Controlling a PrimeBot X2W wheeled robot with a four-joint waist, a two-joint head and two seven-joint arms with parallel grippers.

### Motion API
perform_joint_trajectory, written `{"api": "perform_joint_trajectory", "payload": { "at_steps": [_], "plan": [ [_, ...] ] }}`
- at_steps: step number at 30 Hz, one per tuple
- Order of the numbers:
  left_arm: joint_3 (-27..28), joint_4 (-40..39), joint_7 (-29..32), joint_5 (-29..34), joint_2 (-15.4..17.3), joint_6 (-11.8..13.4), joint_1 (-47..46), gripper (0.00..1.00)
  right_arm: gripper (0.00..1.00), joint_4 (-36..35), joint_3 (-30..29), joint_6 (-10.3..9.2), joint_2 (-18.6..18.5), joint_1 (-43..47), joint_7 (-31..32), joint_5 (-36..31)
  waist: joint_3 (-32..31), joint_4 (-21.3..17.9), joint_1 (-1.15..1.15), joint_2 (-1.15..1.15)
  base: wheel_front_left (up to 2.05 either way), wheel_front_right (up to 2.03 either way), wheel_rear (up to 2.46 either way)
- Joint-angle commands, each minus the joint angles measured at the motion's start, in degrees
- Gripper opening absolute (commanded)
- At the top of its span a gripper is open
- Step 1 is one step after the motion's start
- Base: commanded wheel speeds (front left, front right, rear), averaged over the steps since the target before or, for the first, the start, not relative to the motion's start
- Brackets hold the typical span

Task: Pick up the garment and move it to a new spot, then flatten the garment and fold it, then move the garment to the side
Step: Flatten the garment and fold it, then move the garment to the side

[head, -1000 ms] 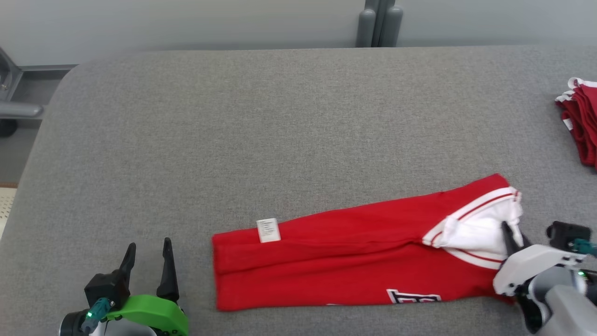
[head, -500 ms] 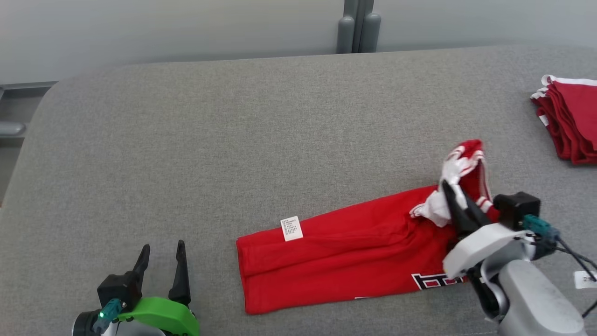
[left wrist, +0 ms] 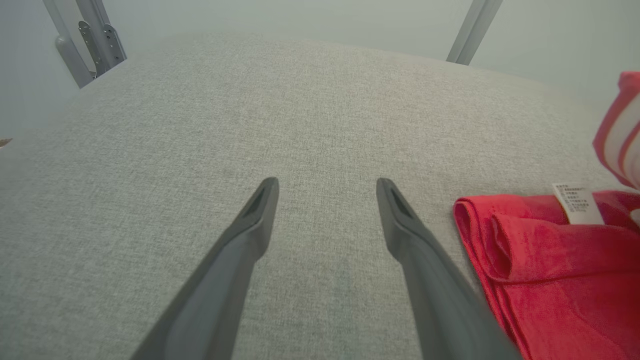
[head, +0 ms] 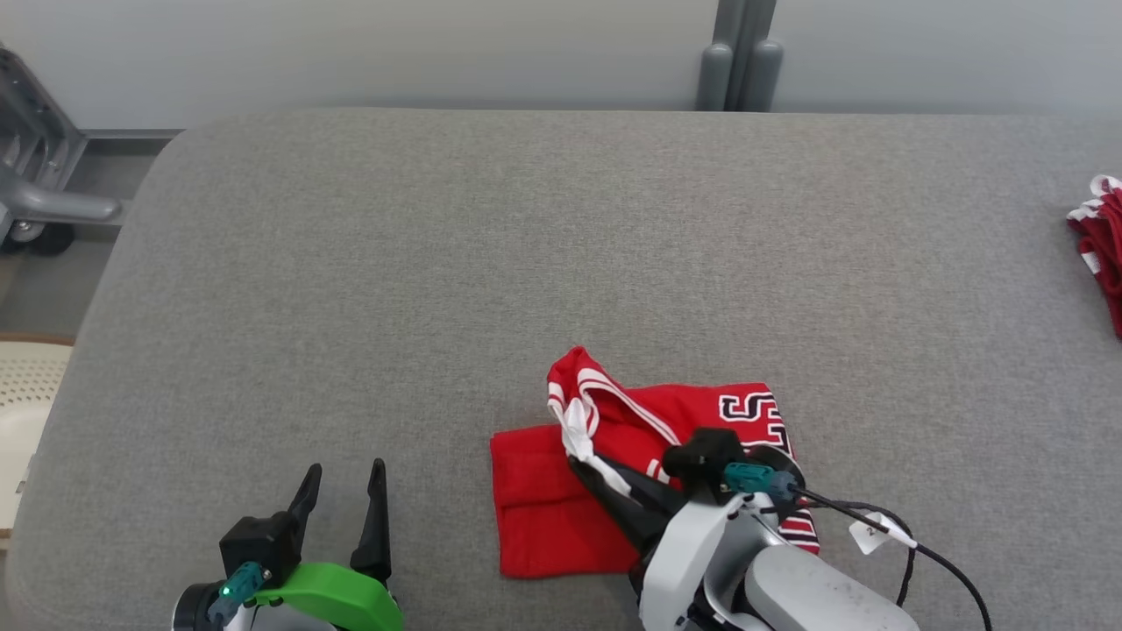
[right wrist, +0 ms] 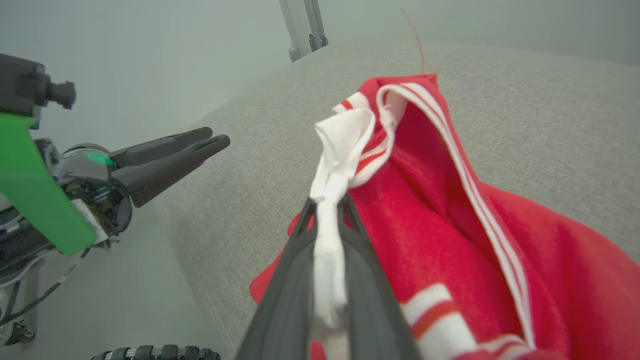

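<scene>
The red jersey garment with white-striped trim [head: 535, 517] lies low and centre on the grey fabric table [head: 438, 263], its long axis running 3 to 9 o'clock and its striped end doubled over toward 9. The right gripper [head: 578, 460], pressed together on the white edging [right wrist: 330, 165], holds that end above the lower layer. The left gripper [head: 344, 473], fingers spread wide, sits at the garment's 8 o'clock, near its folded edge.

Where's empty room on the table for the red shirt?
Bare: everything between the red shirt and the table's far edge; also between left claw and shirt. Crowded: by the right claw and the red pile.
</scene>
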Motion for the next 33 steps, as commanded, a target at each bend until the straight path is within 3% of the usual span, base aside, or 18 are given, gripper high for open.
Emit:
{"api": "perform_joint_trajectory", "payload": {
  "at_steps": [1,3,4,5,11,21,28,33],
  "plan": [
    [-0.20,0.07,0.02,-0.40,0.16,0.21,0.22,1.00,0.00,1.34,1.50,-0.01,0.69,-1.39,-0.08,-0.06,0.44,2.85,0.00,0.00,0.00,0.00,0.00],
    [-0.42,0.40,0.02,-0.67,0.17,0.33,0.50,1.00,0.00,6.07,3.60,-0.01,1.89,-3.38,0.13,-0.46,0.59,4.58,0.00,0.00,0.00,0.00,0.00],
    [-0.47,0.53,0.02,-0.76,0.16,0.33,0.52,1.00,0.21,7.65,3.70,-0.01,2.47,-3.78,-0.39,0.17,0.62,5.01,0.00,0.00,0.00,0.00,0.00],
    [-0.42,0.49,0.02,-0.73,0.16,0.35,0.49,1.00,1.00,9.02,3.76,-0.01,2.94,-4.50,-1.13,0.28,0.66,5.34,0.00,0.00,0.00,0.00,0.00],
    [0.44,0.05,0.02,-0.91,0.15,0.64,1.04,1.00,1.00,12.90,0.04,-0.01,4.00,-6.08,-7.05,3.24,0.72,5.32,0.00,0.00,0.00,0.00,0.00],
    [0.75,-1.52,0.02,-0.69,0.18,0.81,0.71,1.00,1.00,11.98,-16.40,-0.01,-2.65,2.30,-8.48,3.15,0.88,2.27,0.00,0.00,0.00,0.00,0.00],
    [0.32,-2.25,0.03,-0.19,0.17,0.57,0.35,1.00,1.00,13.54,-15.62,-0.01,-2.71,6.05,-8.49,4.76,1.43,2.14,0.00,0.00,0.00,0.00,0.00],
    [-0.05,-2.50,0.03,0.15,0.17,0.43,-0.07,1.00,1.00,18.49,-14.26,-0.01,-1.59,4.86,-7.40,4.51,1.49,3.03,0.00,0.00,0.00,0.00,0.00]
  ]
}}
